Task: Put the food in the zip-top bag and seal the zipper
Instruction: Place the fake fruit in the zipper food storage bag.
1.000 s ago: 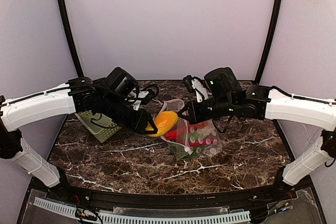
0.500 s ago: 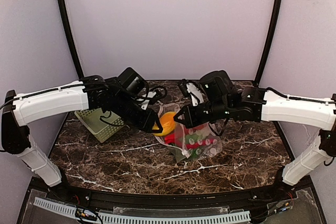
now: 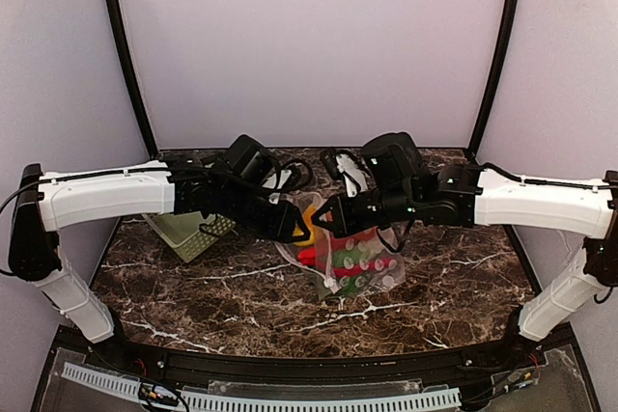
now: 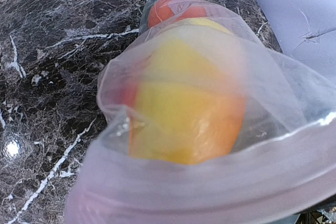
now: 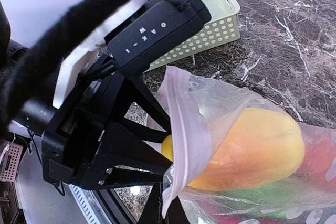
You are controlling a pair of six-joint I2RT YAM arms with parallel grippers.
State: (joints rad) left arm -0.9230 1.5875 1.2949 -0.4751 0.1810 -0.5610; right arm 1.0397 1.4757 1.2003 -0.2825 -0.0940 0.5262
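at the bag's mouth, you have the left gripper [image 3: 295, 227] clamped on the yellow-orange piece [image 5: 252, 148], which sits partly inside the zip-top bag [image 3: 359, 262]. the right gripper [image 3: 324, 221] pinches the bag's rim, lifting it so the opening gapes for the load. your left wrist view shows the piece through the film, with what looks like the orange round fruit [image 4: 176, 8] beyond. the right wrist view adds the left fingers closing on its near end, and the basket [image 5: 210, 19] behind.

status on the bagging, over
Left gripper holds yellow-orange piece in zip-top bag mouth. Right gripper pinching its rim. Zipper open. Nothing blocking.
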